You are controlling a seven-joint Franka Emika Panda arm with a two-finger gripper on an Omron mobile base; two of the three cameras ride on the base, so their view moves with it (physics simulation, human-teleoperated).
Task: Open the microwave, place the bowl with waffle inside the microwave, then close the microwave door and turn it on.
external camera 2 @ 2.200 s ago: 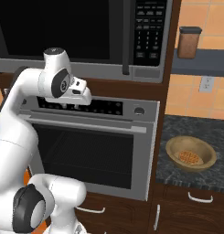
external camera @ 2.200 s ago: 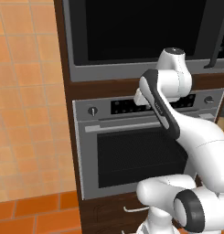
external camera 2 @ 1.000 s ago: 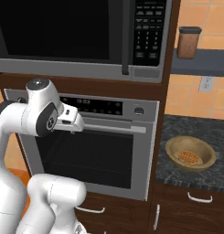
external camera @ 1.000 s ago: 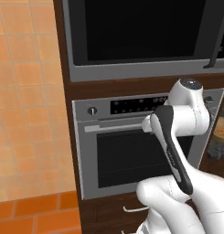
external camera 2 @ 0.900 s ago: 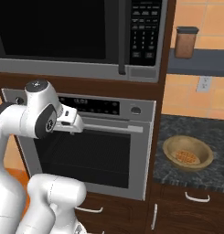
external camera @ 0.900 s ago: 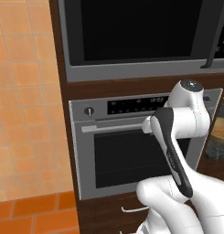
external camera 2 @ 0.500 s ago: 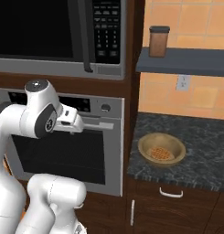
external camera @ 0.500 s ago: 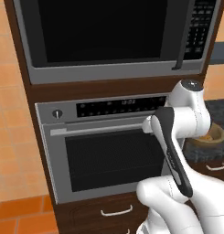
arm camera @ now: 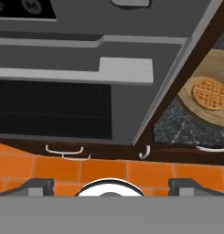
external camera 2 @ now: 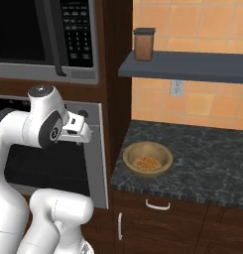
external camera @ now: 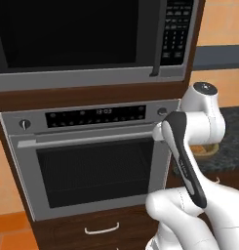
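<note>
Wooden bowl with waffle (external camera 2: 147, 159) | on counter (external camera 2: 202, 163) | right of hand (external camera 2: 79, 130)

We face the oven (arm camera: 86, 87) door and its handle (arm camera: 72, 71), waffle bowl (arm camera: 214, 98) at right on the dark worktop (arm camera: 177, 125), orange floor (arm camera: 109, 170) below.

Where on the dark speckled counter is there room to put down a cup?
The dark speckled stone counter lies bare right of the round tan wooden bowl of waffle, out to the picture's edge, and behind it toward the orange tiled wall. The bowl takes the left end, by the brown cabinet side.
</note>
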